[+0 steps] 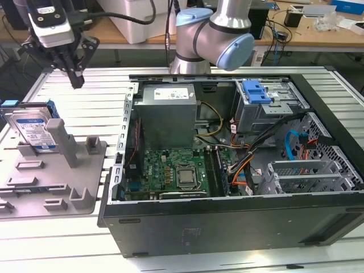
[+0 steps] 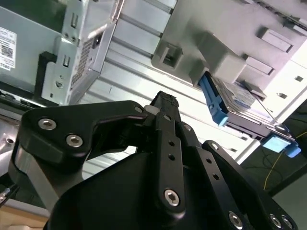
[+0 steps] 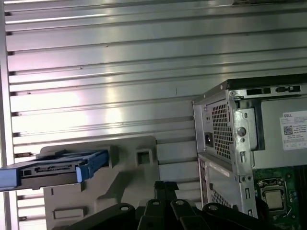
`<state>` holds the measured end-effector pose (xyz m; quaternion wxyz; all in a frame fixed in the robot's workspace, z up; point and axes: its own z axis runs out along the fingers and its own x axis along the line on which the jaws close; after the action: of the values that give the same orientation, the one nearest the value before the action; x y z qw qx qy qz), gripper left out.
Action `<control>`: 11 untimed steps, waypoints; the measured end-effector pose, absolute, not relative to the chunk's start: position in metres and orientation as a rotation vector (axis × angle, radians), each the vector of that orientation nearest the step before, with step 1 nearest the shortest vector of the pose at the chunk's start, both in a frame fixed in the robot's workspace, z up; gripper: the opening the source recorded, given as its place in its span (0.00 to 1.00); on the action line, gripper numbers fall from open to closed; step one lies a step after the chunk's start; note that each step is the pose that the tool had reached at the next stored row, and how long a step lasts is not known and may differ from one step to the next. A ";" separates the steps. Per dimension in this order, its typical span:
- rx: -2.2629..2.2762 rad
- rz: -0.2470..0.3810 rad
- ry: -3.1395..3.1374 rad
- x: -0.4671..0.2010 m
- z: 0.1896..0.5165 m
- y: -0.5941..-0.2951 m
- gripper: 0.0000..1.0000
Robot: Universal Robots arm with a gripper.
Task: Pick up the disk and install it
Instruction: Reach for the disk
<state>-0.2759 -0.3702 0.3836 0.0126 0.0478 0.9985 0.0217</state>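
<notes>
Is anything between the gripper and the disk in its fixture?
Nothing visible. The gripper hangs above the table, jaws shut and empty, up and to the exterior view's right of the disk, which leans in the grey fixture. Open air lies between them.

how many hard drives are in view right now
1: the disk rests in the grey holder at the exterior view's left. More may be hidden in the drive cage.

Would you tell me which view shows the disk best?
The exterior view: the disk stands in the grey holder with its labelled face showing. In the second wrist view the disk shows its blue edge and part of its face; the first wrist view shows it edge-on.
</notes>
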 end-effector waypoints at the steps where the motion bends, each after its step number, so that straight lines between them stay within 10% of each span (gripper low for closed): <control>1: 0.150 0.068 3.112 -0.282 0.383 -0.369 0.11; 11: 0.160 0.068 3.111 -0.331 0.379 -0.356 0.11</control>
<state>-0.3309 -0.3563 0.3785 0.0127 0.0515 0.9984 0.0217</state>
